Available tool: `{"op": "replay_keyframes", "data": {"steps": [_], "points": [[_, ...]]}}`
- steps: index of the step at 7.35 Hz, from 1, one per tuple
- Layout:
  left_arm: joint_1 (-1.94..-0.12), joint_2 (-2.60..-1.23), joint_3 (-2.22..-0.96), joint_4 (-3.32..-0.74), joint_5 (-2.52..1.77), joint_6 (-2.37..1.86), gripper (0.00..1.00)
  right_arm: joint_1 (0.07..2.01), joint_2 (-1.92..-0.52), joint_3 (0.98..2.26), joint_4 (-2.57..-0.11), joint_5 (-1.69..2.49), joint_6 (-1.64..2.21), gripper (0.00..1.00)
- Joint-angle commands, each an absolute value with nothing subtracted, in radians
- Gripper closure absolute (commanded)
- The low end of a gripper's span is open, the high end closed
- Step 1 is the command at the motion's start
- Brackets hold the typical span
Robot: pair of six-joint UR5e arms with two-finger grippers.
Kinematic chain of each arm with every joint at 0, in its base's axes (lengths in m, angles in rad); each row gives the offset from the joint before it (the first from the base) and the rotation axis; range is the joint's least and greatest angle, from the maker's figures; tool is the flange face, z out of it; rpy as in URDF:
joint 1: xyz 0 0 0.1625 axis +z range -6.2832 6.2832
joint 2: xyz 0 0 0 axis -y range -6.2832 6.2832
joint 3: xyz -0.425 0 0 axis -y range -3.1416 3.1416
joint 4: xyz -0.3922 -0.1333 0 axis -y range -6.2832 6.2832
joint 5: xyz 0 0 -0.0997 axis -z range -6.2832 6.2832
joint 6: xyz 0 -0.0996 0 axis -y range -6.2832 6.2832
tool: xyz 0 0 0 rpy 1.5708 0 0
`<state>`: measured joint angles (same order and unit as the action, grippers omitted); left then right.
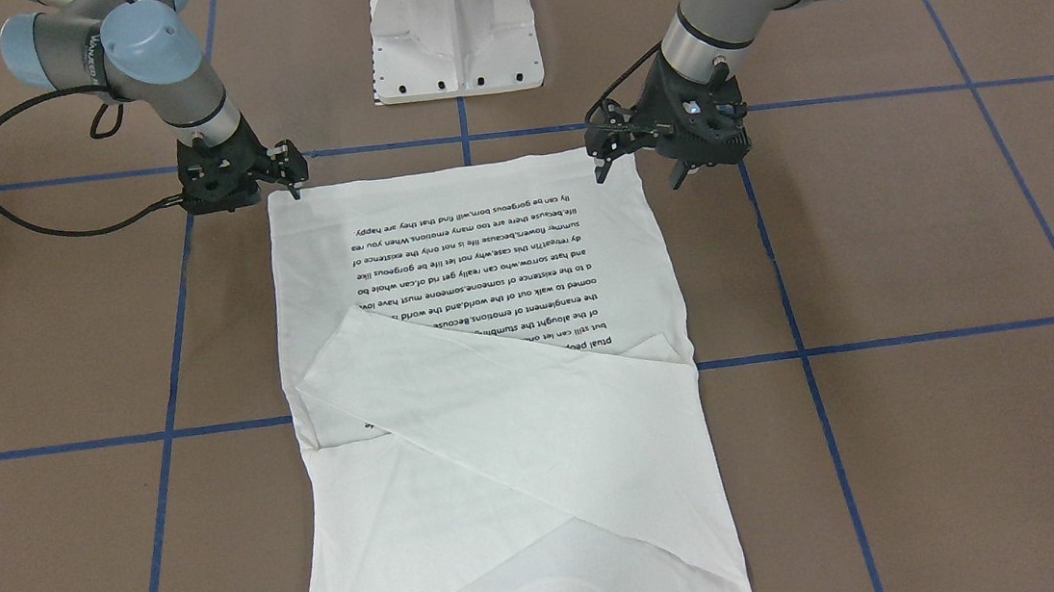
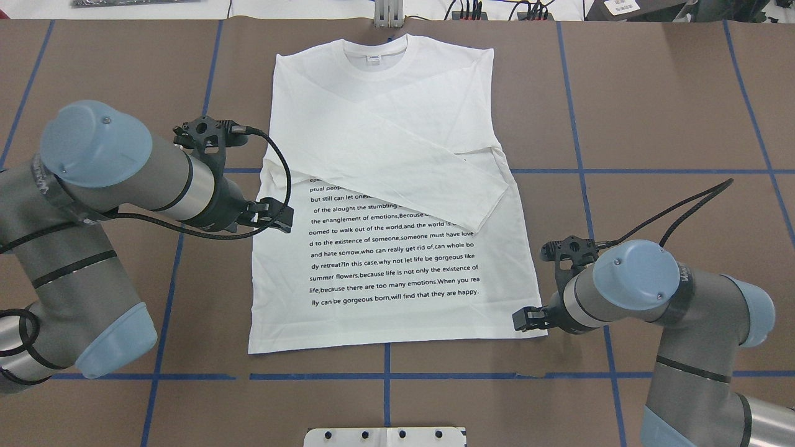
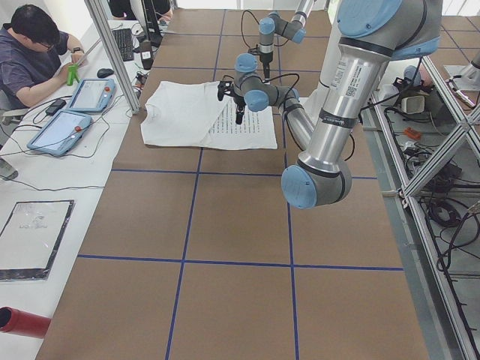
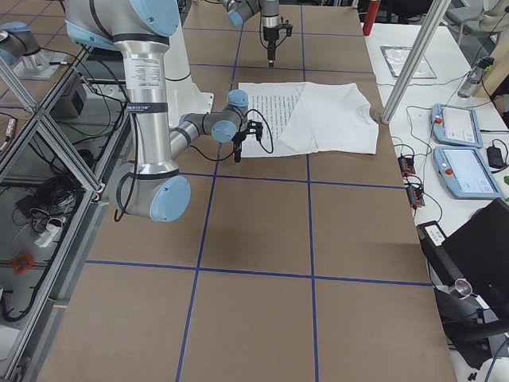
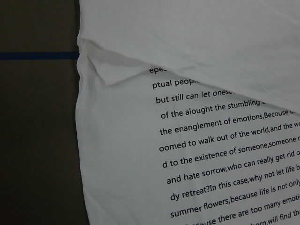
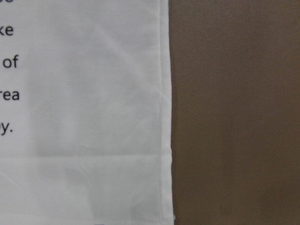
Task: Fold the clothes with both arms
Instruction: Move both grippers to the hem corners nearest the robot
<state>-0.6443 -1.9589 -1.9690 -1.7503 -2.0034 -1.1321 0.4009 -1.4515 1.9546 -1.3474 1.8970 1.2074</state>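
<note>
Overhead exterior shows shirt [image 2: 391,310] and neck label [image 2: 373,59]; right wrist-mounted, hem corner [image 6: 154,201]

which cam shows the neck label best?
Overhead exterior: the label is whole, though small. Front-facing cuts it off at the bottom edge; in the side views it is too small to make out; the wrist views miss it.

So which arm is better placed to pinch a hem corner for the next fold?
Right. The right hand sits low at a hem corner of the shirt, while the left hand hangs high above it.
</note>
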Motion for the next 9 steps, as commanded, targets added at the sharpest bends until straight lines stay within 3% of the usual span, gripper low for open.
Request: {"op": "replay_keyframes", "data": {"steps": [1,7,9], "points": [[-0.644,-1.957,-1.97,-1.75,-2.003,-1.132,0.0,0.388,-1.395,1.948,-1.42,1.896,1.207,0.14],[-0.643,-1.956,-1.97,-1.75,-2.003,-1.134,0.0,0.393,-1.407,1.931,-1.417,1.905,1.206,0.17],[-0.643,-1.956,-1.97,-1.75,-2.003,-1.134,0.0,0.394,-1.408,1.931,-1.417,1.907,1.206,0.34]]}}
